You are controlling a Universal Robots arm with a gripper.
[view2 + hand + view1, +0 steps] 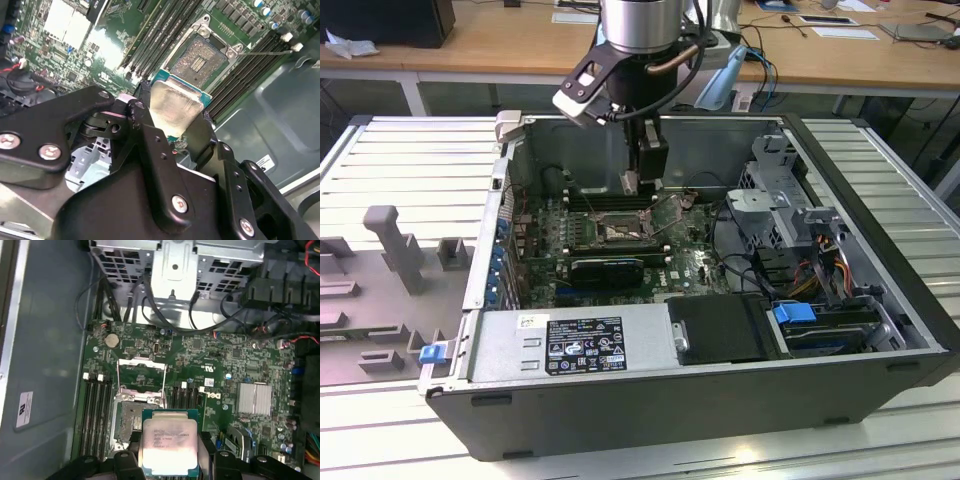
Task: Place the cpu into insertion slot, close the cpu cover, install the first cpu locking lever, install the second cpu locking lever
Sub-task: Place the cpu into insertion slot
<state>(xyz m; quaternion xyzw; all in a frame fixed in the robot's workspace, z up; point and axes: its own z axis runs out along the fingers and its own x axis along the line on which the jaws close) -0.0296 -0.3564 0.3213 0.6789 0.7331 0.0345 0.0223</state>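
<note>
Our gripper (171, 121) is clamped on the cpu (172, 102), holding it clear above the board, near the bare insertion slot (197, 60). The cpu cover (141, 364) stands raised. We see the open computer case (720, 400) lying on a ribbed grey metal table (410, 150), with wooden desks (490, 40) beyond its far side.
</note>
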